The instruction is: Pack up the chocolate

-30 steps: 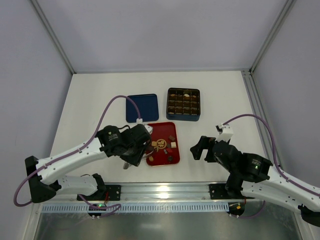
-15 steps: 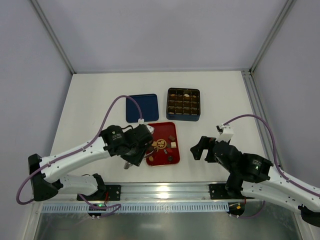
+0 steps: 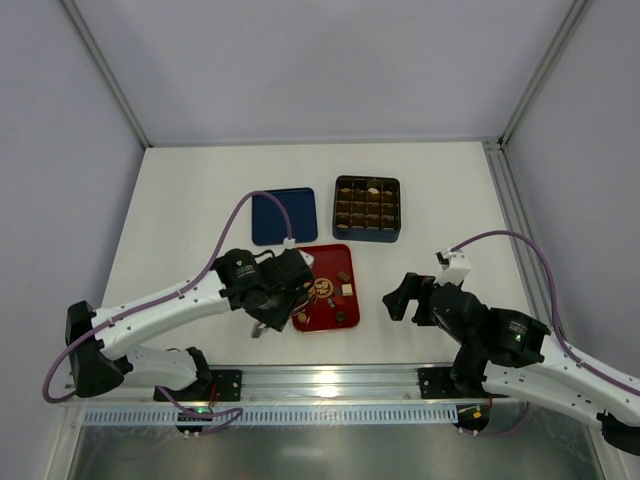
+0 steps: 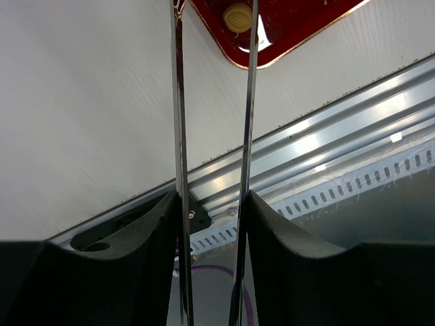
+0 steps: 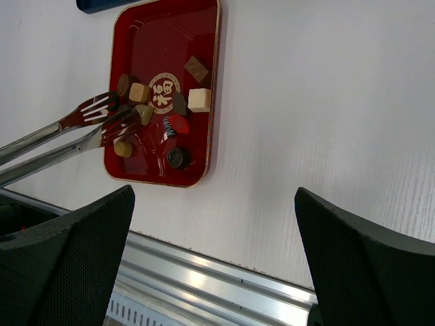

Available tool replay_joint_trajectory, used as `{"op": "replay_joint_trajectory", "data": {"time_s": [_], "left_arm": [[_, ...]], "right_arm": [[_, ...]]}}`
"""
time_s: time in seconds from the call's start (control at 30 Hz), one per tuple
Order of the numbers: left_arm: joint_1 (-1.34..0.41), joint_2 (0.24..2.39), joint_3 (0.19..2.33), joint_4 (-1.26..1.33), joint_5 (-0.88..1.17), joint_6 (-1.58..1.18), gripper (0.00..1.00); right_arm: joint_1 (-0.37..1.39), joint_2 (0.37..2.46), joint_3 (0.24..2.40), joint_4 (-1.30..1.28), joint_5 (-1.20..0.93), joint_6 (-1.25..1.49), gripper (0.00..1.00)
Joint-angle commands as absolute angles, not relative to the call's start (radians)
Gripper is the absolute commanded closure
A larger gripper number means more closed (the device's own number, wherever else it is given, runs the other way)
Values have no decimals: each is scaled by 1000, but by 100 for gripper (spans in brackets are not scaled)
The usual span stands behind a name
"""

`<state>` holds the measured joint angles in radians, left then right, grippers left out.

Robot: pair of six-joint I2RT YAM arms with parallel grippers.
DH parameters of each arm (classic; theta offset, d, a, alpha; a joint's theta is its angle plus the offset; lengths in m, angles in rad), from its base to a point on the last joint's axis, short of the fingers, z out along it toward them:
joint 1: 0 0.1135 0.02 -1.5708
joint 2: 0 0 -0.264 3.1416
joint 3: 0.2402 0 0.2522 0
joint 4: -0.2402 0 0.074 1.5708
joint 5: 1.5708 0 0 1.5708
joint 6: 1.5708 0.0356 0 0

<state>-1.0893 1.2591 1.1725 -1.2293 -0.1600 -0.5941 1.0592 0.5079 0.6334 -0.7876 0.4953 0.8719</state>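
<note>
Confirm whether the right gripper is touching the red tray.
Apart. The top external view shows bare table between the right gripper and the right rim of the red tray.

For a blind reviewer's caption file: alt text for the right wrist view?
Metal tongs reach from the left into a red tray of small chocolates on a white table; the right claw, open, frames the bottom corners.

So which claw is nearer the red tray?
Left. The left claw is at the left edge of the red tray, its tongs reaching over it. The right claw sits apart, off to the tray's right.
</note>
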Motion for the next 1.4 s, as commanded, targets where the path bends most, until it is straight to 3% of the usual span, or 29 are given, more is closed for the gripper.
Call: {"op": "replay_joint_trajectory", "data": {"time_s": [0.0, 1.37], "left_arm": [[-1094, 1262, 1192, -1210, -178, -581, 58], [-1094, 1244, 1213, -1193, -89, -568, 62]], "right_arm": [[1063, 500, 635, -776, 517, 890, 0], [1063, 502, 627, -765, 512, 902, 0]]}}
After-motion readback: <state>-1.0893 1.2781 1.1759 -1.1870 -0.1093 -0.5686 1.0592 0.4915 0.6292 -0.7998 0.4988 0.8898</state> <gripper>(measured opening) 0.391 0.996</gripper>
